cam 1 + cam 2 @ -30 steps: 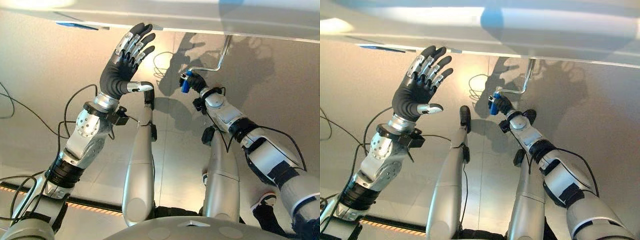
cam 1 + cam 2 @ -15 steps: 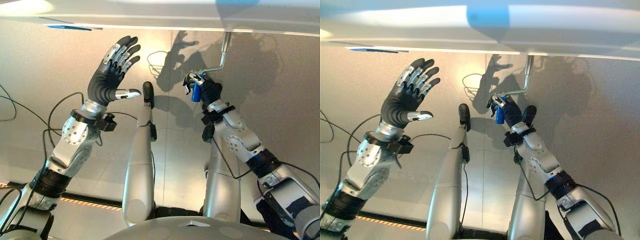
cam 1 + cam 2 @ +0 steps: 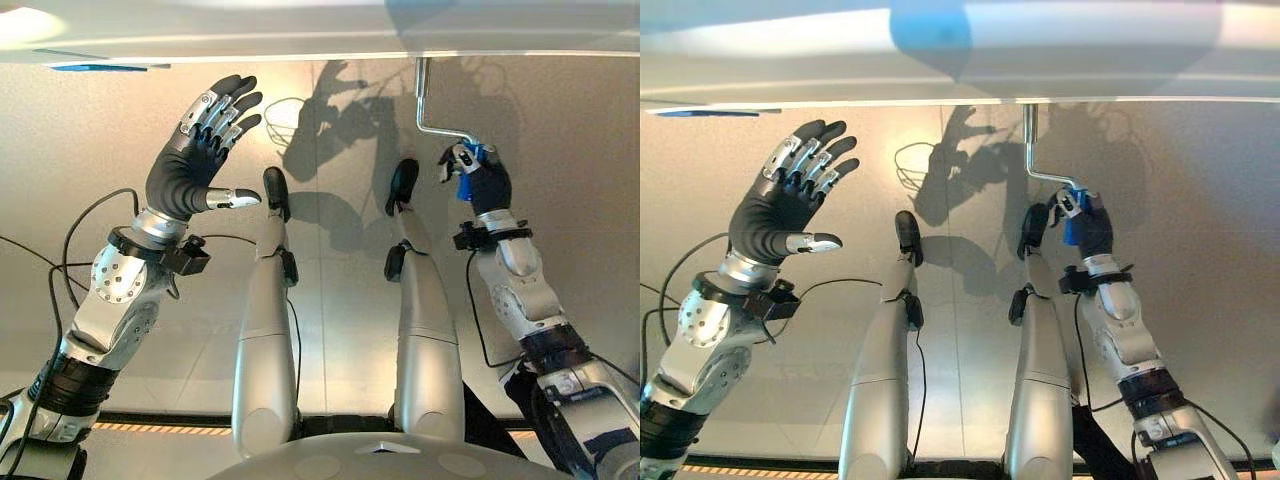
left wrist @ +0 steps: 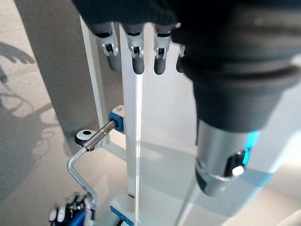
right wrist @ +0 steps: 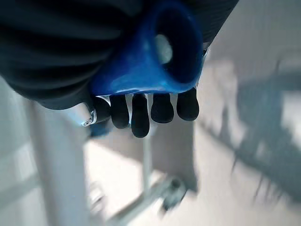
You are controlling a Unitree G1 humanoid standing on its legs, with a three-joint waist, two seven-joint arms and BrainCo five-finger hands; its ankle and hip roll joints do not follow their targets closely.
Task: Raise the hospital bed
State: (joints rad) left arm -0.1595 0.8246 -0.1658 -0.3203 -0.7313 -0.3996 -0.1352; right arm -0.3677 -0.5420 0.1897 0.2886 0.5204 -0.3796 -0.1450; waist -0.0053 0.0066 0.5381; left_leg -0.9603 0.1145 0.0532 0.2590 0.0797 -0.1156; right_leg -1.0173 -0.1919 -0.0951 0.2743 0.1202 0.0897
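Pale beige floor [image 3: 560,260] below.

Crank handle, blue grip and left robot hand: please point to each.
crank handle [image 3: 440,128], left eye view, metal bend.
blue grip [image 5: 146,70], right wrist view, end.
left robot hand [image 3: 183,178], left eye view, palm.

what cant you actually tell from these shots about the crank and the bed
- Bed: cut off by the eye views' top edge; its height cannot be judged.
- Crank: its blue handle is mostly wrapped by the right hand.
- Where the crank meets the bed: blurred in the right wrist view.
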